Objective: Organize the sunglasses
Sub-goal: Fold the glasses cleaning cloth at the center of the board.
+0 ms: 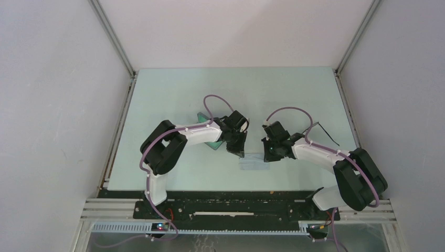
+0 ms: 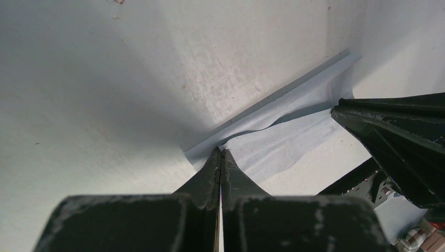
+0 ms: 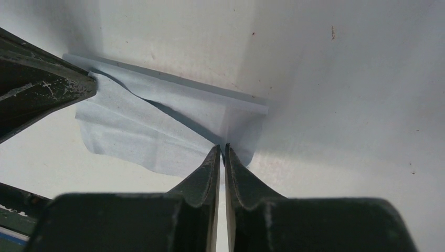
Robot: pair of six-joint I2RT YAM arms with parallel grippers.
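The pale blue cloth [image 1: 252, 163] lies on the table between the two arms, partly folded over itself. My left gripper [image 1: 237, 152] is shut on one corner of the cloth [image 2: 283, 136], its tips at the table [image 2: 221, 150]. My right gripper [image 1: 268, 156] is shut on the opposite corner of the cloth [image 3: 147, 126], tips down [image 3: 221, 148]. Between the two pinches the held edge is raised over the lower layer. The sunglasses [image 1: 326, 134], thin black wire, lie behind my right arm. The green case [image 1: 201, 116] is mostly hidden under my left arm.
The pale green table [image 1: 173, 94] has metal rails along its left and right edges and white walls around it. The right gripper's fingers [image 2: 399, 142] show in the left wrist view and the left gripper's fingers [image 3: 42, 94] in the right wrist view.
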